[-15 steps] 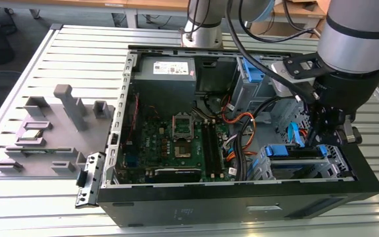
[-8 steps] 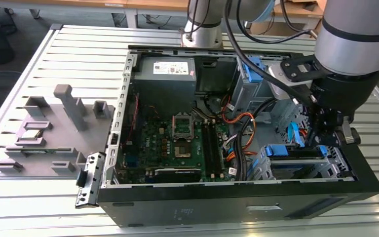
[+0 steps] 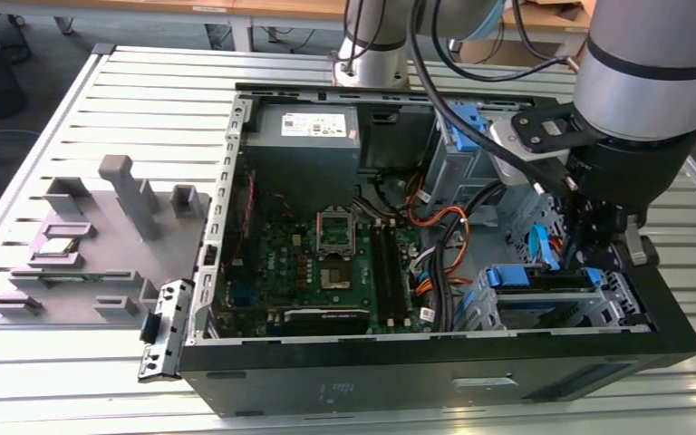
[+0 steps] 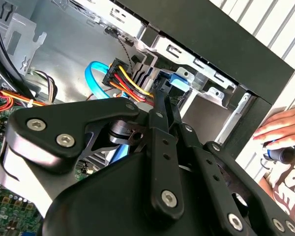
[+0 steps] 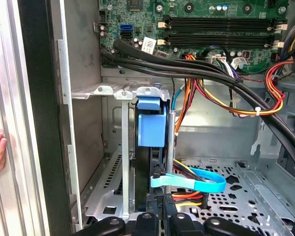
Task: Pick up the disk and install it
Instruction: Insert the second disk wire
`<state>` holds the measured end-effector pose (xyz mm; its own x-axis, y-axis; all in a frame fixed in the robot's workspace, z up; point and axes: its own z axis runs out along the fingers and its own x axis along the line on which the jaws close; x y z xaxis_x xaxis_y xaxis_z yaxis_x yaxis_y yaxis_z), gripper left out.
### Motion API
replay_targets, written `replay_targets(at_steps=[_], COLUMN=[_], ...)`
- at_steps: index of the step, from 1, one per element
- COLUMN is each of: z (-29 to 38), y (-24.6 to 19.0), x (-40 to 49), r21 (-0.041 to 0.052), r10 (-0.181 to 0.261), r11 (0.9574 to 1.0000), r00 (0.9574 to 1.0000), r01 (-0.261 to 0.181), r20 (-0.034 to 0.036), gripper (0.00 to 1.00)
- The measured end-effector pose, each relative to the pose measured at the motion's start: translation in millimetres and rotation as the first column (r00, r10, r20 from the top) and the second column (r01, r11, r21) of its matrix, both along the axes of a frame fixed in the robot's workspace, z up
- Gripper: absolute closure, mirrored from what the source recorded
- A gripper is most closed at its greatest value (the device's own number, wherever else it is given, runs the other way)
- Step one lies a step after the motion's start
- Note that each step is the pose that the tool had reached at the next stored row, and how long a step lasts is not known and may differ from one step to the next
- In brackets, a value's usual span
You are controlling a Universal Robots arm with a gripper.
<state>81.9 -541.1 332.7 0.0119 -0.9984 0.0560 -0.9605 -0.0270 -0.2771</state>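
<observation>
The disk (image 5: 150, 123) stands on edge in the metal drive cage (image 5: 104, 90) at the case's front corner. Its blue caddy tab shows above a dark slab. In the exterior view the blue caddy (image 3: 524, 275) sits in the cage near the exterior view's right. My gripper (image 5: 159, 212) reaches down into the case with its fingers (image 5: 146, 217) close by the disk's edge, shut together. The second wrist view shows the black finger links (image 4: 161, 113) running up to the blue caddy (image 4: 179, 81).
Cable bundles (image 5: 221, 83) and a blue flat cable (image 5: 189, 183) lie close beside the disk. The motherboard (image 3: 323, 254) covers part of the case floor. A person's hand (image 4: 282, 130) rests outside the case wall. A grey fixture (image 3: 94, 236) stands at the exterior view's left.
</observation>
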Motion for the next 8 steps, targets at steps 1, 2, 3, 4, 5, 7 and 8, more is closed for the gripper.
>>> replay_targets(at_steps=[1, 2, 3, 4, 5, 7, 8], z=[-0.2, -0.3, -0.3, -0.3, -0.4, -0.6, -0.7], y=[-0.1, -0.4, -0.7, -1.1, -1.4, -1.9, -2.1], x=[0.0, -0.1, -0.1, -0.2, -0.2, -0.1, -0.1], r21=[0.0002, 0.0002, 0.0000, -0.0001, -0.0001, 0.0000, 0.0000], r10=[0.000, 0.000, 0.000, 0.000, 0.000, 0.000, 0.000], r11=[1.0000, 1.0000, 1.0000, 1.0000, 1.0000, 1.0000, 1.0000], r00=[1.0000, 1.0000, 1.0000, 1.0000, 1.0000, 1.0000, 1.0000], r01=[0.000, 0.000, 0.000, 0.000, 0.000, 0.000, 0.000], r20=[0.0000, 0.0000, 0.0001, 0.0000, 0.0000, 0.0000, 0.0000], gripper=[0.83, 0.83, 0.83, 0.83, 0.83, 0.83, 0.83])
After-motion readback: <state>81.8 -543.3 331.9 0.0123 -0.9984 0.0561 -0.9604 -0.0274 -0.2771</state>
